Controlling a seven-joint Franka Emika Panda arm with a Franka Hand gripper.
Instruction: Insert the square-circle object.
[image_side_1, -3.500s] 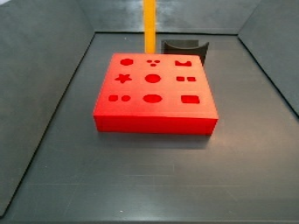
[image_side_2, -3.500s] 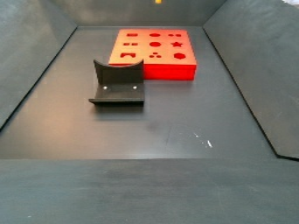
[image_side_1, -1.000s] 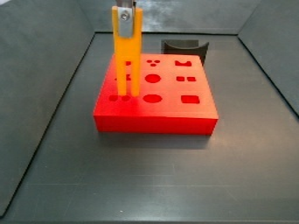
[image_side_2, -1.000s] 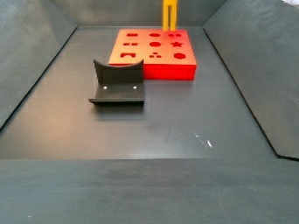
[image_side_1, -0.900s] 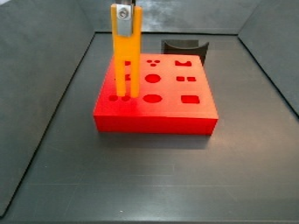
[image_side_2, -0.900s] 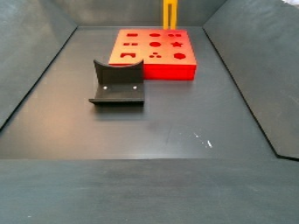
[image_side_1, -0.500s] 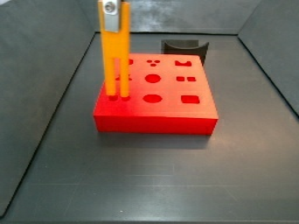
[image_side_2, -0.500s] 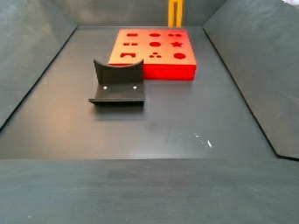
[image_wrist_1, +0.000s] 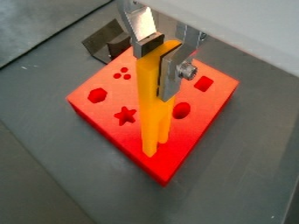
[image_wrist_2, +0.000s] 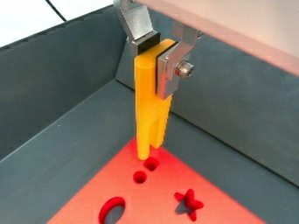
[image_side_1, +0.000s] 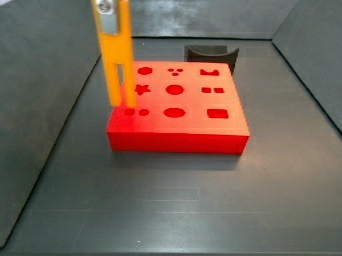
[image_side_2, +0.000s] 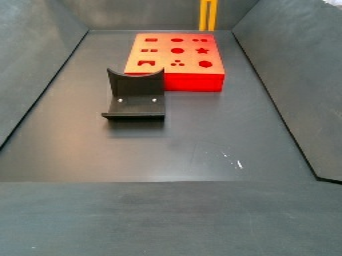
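Note:
My gripper (image_wrist_1: 156, 54) is shut on the upper end of the square-circle object (image_wrist_1: 152, 109), a long orange-yellow bar that hangs upright with its two prongs down. In a wrist view the prongs (image_wrist_2: 149, 147) hover just above a pair of small holes (image_wrist_2: 143, 171) in the flat red block (image_wrist_2: 158, 199). In a side view the bar (image_side_1: 115, 65) stands over the block's (image_side_1: 187, 112) front left corner, and the gripper (image_side_1: 106, 8) is mostly cut off by the frame edge. In another side view only the bar's lower part (image_side_2: 209, 14) shows, behind the block (image_side_2: 175, 60).
The fixture (image_side_2: 134, 95) stands on the dark floor beside the red block and also shows in a side view (image_side_1: 211, 52) and a wrist view (image_wrist_1: 107, 39). Grey walls enclose the floor on all sides.
The gripper has carried the bar sideways over the red block, from above its middle holes to its front left corner. The bar stays upright in the jaws.

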